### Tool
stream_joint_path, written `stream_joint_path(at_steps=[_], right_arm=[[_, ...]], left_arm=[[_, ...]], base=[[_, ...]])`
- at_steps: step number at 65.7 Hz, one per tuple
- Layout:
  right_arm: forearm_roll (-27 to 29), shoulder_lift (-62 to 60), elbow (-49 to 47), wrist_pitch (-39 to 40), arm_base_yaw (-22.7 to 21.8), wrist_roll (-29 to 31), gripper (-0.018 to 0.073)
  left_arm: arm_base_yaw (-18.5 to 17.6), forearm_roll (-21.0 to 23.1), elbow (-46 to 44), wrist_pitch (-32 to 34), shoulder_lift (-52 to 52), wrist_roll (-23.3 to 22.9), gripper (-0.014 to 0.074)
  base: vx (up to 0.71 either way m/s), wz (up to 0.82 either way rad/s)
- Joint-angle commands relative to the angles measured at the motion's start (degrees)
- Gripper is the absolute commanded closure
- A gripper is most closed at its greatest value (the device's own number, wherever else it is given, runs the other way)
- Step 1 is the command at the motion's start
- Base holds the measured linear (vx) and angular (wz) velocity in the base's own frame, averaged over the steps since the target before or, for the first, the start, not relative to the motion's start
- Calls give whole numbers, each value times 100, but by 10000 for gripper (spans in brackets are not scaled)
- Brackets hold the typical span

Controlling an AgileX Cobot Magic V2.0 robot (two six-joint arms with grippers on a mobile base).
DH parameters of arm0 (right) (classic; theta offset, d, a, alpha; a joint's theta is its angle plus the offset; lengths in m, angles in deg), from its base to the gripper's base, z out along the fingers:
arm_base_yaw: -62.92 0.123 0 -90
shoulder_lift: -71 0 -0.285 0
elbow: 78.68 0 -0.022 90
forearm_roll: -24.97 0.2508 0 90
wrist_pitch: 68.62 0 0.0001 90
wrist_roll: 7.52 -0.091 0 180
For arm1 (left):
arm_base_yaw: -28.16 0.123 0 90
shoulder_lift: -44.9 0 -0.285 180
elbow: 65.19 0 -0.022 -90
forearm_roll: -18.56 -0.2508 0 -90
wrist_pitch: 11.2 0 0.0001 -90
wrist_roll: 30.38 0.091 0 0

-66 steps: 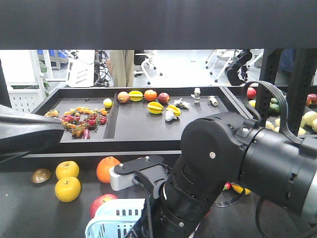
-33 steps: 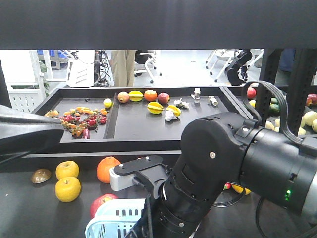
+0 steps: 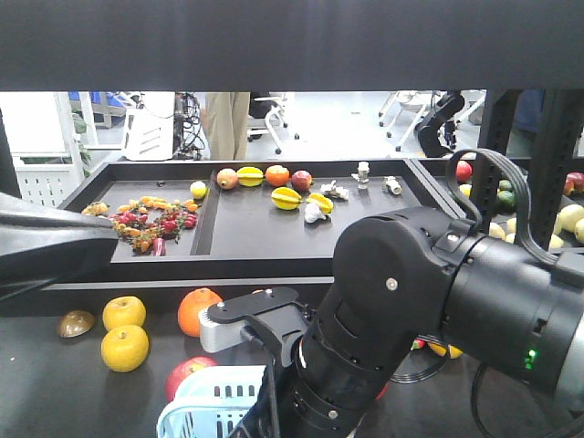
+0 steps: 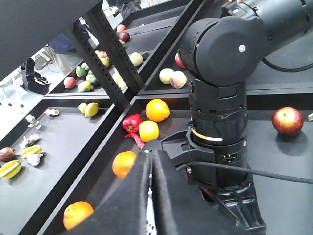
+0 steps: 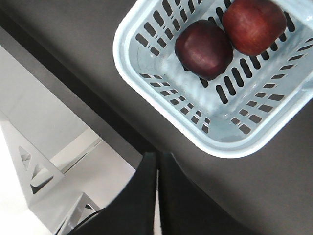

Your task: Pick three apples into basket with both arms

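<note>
Right wrist view: dark apple (image 5: 204,49) and red apple (image 5: 253,24) lie in the basket (image 5: 230,147) ahead of my right gripper (image 5: 156,193), pinched closed, empty. One more needed; left gripper (image 4: 149,198) seems closed too.

pale-blue basket (image 5: 121,49) | dark apple (image 5: 204,49), red apple (image 5: 253,24) inside, touching | third apple (image 3: 185,374) beside it

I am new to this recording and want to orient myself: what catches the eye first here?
The bulky black right arm fills the foreground of the front view. In the right wrist view, the light-blue basket holds a dark apple and a redder apple side by side. A third apple lies alone on the dark table.
</note>
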Motion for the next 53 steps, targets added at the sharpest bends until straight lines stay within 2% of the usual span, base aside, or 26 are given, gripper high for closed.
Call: stream_joint_path(at_steps=[1,20,33,53], right_arm=[[74,-260,-172,114,-11,129,566],[59,-273,-172,41,-16,168,566],[-417,-541,-172,-28,-40,77,566],[-489,-1251,-172,-235,-515,-75,564]], left_arm=[[-27,175,-157,349,38,-54,604],[-27,175,-157,349,38,-54,604],[-27,175,-157,349,38,-54,604],[-27,175,-157,349,38,-54,604]], base=[[0,0],[0,0],[0,0],[0,0]])
